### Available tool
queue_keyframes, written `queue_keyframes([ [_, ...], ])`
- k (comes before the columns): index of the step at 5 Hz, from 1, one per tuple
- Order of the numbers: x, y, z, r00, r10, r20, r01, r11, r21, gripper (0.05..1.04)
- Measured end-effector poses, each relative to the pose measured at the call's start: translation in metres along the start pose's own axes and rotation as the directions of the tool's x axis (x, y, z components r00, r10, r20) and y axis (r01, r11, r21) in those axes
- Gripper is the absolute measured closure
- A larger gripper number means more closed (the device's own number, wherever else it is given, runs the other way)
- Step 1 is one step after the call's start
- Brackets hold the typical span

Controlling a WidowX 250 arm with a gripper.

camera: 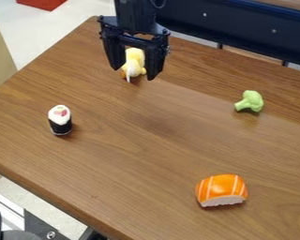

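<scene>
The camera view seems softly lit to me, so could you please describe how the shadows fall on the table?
In the camera view, a broad, blurry-edged dark patch lies mid-table, perhaps cast by the gripper and arm; small soft shadows sit by the sushi roll, broccoli and salmon nigiri.

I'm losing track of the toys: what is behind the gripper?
Through the open gripper, a yellow toy shows on the table behind it. Whatever the gripper's black parts cover cannot be seen.
</scene>
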State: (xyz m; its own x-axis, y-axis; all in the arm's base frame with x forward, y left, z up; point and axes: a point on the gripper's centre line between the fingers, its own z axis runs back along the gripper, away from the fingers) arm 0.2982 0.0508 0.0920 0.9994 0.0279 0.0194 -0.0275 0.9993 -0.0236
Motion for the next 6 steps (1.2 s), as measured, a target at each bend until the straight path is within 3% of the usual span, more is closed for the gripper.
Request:
queue_keyframes([
  [2,-0.010,-0.018,-0.022,0.999,-0.008,-0.041,0.008,1.000,0.006,0.087],
  [4,-0.024,-0.068,-0.029,0.989,-0.142,-0.050,0.143,0.990,0.013,0.087],
  [6,-0.040,-0.109,-0.025,0.932,-0.355,-0.076,0.350,0.934,-0.064,0.087],
])
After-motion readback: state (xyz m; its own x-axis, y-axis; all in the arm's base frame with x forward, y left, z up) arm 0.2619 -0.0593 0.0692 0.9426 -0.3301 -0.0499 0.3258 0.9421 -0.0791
